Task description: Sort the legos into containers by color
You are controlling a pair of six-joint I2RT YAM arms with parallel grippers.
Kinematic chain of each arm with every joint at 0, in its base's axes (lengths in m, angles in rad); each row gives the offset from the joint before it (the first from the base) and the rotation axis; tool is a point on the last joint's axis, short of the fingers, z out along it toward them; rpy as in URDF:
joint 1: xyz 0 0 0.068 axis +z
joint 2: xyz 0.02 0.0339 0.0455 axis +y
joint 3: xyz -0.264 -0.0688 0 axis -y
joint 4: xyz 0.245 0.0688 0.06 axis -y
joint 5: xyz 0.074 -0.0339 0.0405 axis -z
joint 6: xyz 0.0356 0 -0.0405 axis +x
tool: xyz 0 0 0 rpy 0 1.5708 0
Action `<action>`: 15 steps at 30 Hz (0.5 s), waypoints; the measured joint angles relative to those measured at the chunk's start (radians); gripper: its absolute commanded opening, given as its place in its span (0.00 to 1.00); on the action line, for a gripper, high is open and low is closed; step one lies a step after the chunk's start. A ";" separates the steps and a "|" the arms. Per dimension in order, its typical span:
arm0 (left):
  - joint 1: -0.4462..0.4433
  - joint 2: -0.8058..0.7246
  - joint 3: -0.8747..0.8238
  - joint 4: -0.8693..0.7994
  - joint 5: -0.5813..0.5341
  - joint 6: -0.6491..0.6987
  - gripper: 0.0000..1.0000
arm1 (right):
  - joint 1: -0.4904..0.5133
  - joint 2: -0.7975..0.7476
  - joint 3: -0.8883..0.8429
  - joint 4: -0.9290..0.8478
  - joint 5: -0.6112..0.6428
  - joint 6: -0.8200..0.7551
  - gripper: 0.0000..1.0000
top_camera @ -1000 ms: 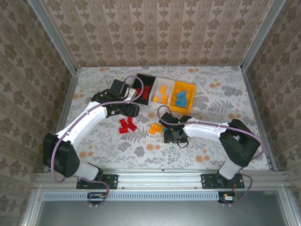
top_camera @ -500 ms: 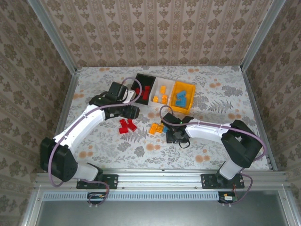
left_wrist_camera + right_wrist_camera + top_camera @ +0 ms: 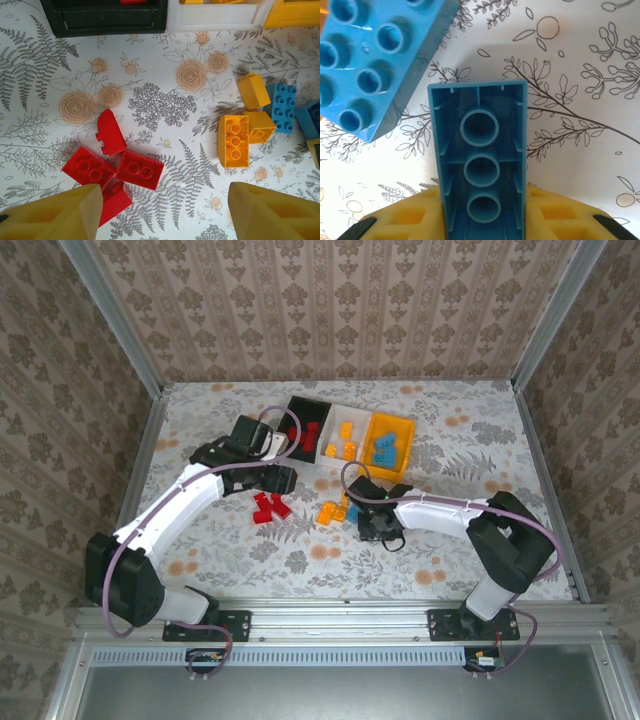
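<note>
My right gripper (image 3: 480, 220) is shut on a blue lego (image 3: 479, 150), held low over the table with its hollow underside facing the camera. A second blue lego (image 3: 375, 65) lies studs up just beside it. In the top view my right gripper (image 3: 368, 521) sits next to the orange legos (image 3: 331, 512). My left gripper (image 3: 165, 215) is open and holds nothing, above the table between several red legos (image 3: 140, 170) and an orange lego (image 3: 233, 141). The containers stand in a row behind: black (image 3: 299, 408), white (image 3: 356, 414), orange-yellow (image 3: 397, 422).
Red, orange and blue legos lie inside the black, white and orange-yellow bins respectively. Two more orange legos (image 3: 254, 90) and a blue one (image 3: 280, 106) crowd together right of the left gripper. A metal frame (image 3: 150, 440) edges the flowered table.
My right gripper has edged a little to the right beside the orange and blue legos. The left arm has shifted slightly back from the black bin.
</note>
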 measured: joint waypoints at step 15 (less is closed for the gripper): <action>0.000 -0.026 -0.068 0.023 0.036 -0.022 0.71 | -0.050 -0.295 0.028 -0.082 0.030 -0.039 0.32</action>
